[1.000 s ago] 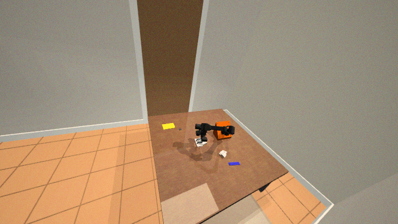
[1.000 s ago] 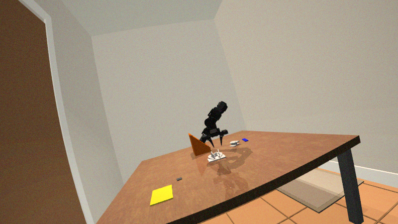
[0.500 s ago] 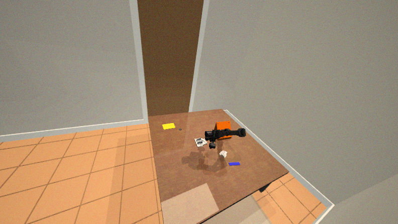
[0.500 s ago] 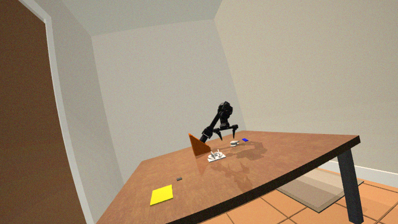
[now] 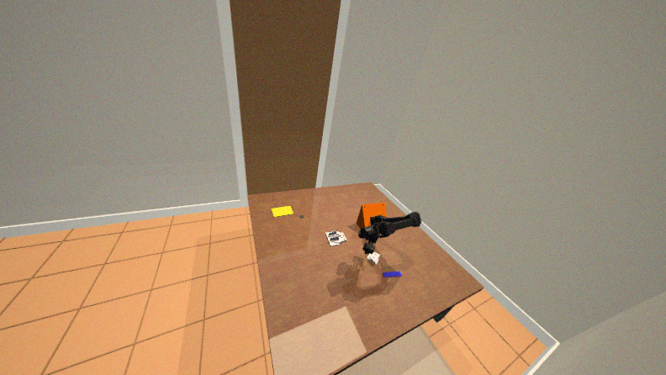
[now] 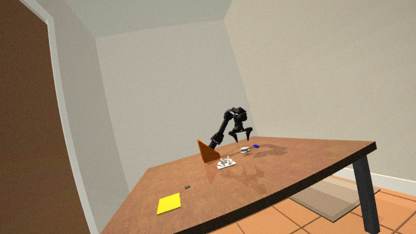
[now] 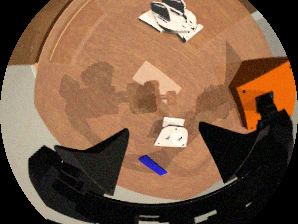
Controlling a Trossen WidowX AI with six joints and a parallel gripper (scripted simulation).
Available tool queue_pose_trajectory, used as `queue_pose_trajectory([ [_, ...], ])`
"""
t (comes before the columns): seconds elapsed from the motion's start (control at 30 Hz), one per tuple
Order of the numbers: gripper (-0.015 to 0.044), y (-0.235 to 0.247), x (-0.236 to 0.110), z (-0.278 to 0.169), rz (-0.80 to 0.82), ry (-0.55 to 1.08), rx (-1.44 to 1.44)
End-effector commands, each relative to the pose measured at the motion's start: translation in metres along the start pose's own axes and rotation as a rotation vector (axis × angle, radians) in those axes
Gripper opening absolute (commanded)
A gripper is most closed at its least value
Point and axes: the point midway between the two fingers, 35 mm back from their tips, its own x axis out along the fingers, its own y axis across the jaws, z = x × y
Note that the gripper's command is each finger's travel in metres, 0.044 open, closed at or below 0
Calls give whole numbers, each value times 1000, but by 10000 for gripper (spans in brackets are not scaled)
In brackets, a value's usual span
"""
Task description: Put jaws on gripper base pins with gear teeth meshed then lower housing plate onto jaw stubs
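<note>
The white gripper base (image 5: 341,239) (image 6: 226,166) (image 7: 193,33) lies on the table. Both jaws stand on it side by side, with dark-looking faces in the wrist view, one jaw (image 7: 160,9) left of the other; whether their teeth mesh is too small to tell. The white housing plate (image 5: 373,257) (image 6: 245,149) (image 7: 172,136) lies apart from the base, on the table, with a smaller white part showing at its edge. My gripper (image 6: 242,141) (image 7: 164,129) is wide open and empty, pointing down above the housing plate, not touching it.
An orange wedge (image 5: 374,213) (image 6: 208,153) (image 7: 272,86) stands beside the arm. A blue block (image 5: 392,274) (image 6: 256,146) (image 7: 152,165) lies near the housing plate. A yellow sheet (image 5: 282,211) (image 6: 169,203) and a small dark piece (image 5: 301,216) (image 6: 187,187) lie farther off, beyond the base.
</note>
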Motion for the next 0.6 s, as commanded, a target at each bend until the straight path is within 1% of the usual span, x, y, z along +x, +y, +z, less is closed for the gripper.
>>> queue_pose_trajectory([
  [0.0,440,-9,-2,-28,7,23,93],
  [0.2,440,-25,-7,-65,14,54,226],
  [0.43,440,-26,-6,-66,14,55,230],
  [0.57,440,-25,16,-67,13,53,228],
])
